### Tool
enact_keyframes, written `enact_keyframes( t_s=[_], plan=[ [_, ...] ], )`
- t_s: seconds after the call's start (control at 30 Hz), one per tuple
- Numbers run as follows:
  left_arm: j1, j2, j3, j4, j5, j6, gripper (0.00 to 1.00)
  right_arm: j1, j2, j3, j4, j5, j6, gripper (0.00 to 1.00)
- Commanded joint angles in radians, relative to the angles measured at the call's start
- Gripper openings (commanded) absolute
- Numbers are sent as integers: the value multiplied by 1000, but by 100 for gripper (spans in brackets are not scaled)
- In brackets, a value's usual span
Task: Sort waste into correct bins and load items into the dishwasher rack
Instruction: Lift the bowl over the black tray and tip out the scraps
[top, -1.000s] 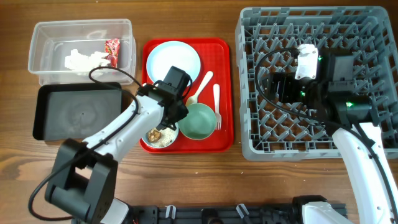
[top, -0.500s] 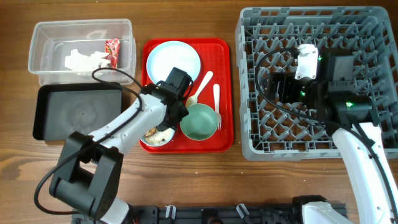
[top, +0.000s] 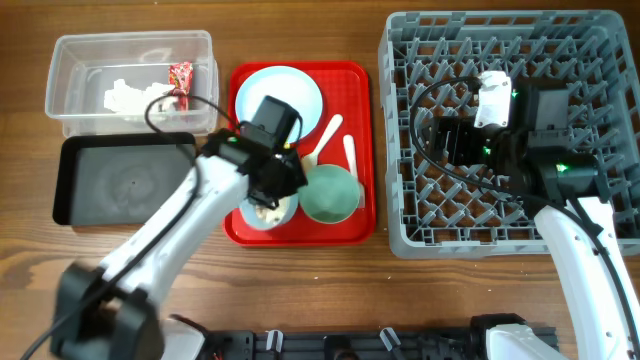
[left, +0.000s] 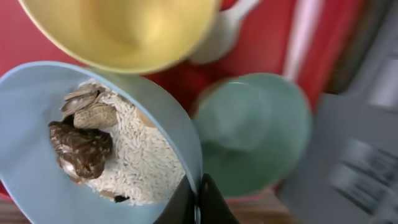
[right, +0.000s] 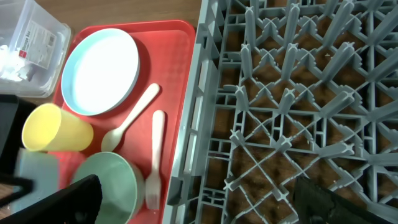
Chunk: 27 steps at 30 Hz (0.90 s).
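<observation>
Around blue bowl (left: 28, 180), 2 close obstacles: mint-green bowl (left: 255, 130), yellow cup (left: 124, 31).

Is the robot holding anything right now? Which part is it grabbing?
The left gripper pinches the pale blue bowl by its rim. The right gripper is open and holds nothing.

Nothing on this counter gives me a word or number I can actually read. The small red wrapper (top: 181, 75), lying in the clear tub (top: 60, 48) at the counter's far left corner, has pale printing on its face, but it is too small to make out a single letter. In the right wrist view a white printed patch (right: 29, 41) with fine dark lines shows at that tub's wall. The lines are illegible, and I cannot tell whether it sits on the tub or inside it. In the left wrist view a grey surface (left: 364, 168) bears pale marks, blurred beyond reading.
</observation>
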Motion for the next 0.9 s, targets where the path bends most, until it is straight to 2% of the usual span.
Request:
enact_keyframes(
  t_s=[0.0, 0.17, 0.37, 0.5, 0.67, 0.87],
  plan=[
    [94, -121, 31, -43, 90, 150, 4, 2, 8, 21, 0, -2, 14, 100],
    [298, -187, 31, -133, 114, 261, 4, 2, 8, 21, 0, -2, 14, 100],
    [560, -166, 31, -154, 209, 439, 4, 2, 8, 21, 0, -2, 14, 100],
    [773, -102, 31, -143, 390, 572, 4, 2, 8, 21, 0, -2, 14, 100],
    [979, 24, 31, -126, 644, 717, 4, 2, 8, 21, 0, -2, 14, 100],
    [1147, 211, 31, -44, 935, 744, 4, 2, 8, 21, 2, -2, 14, 100]
  ],
)
